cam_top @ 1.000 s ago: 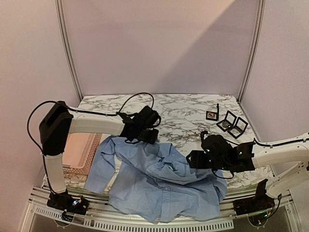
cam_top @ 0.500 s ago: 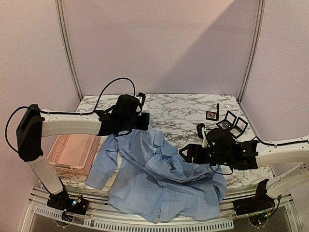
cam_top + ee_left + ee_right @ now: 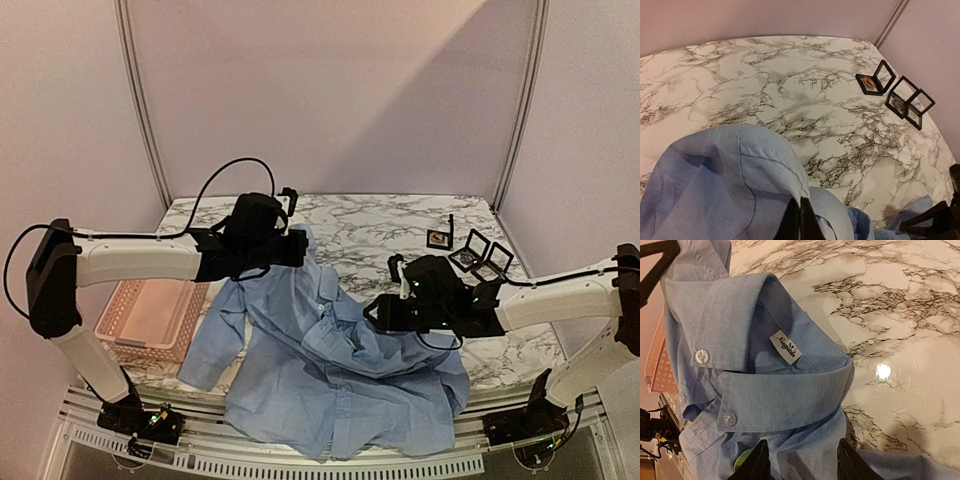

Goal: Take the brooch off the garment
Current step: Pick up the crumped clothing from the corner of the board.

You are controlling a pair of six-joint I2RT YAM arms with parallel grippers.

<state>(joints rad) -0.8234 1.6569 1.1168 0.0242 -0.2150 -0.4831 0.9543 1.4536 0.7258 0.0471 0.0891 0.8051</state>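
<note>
The garment point(image 3: 330, 370) is a light blue collared shirt spread wrinkled over the table's front half. My left gripper point(image 3: 298, 245) is shut on a fold of its upper edge and holds that fold raised; in the left wrist view the fingertips point(image 3: 800, 215) pinch the cloth point(image 3: 715, 180). My right gripper point(image 3: 375, 312) hovers over the collar. In the right wrist view its jaws point(image 3: 802, 460) stand open astride the fabric just below the collar point(image 3: 780, 400) and its label. A small yellow-green bit point(image 3: 743, 460), perhaps the brooch, peeks out beside one finger, mostly hidden.
A pink plastic basket point(image 3: 150, 310) sits at the left edge, partly under the left arm. Black-framed display cases point(image 3: 480, 255) stand open at the back right, with a smaller one point(image 3: 438, 238) holding something orange. Both also show in the left wrist view point(image 3: 910, 100).
The left gripper has lifted the shirt's upper edge, stretching the cloth. The right gripper has slid left over the collar, and its jaws have narrowed.
</note>
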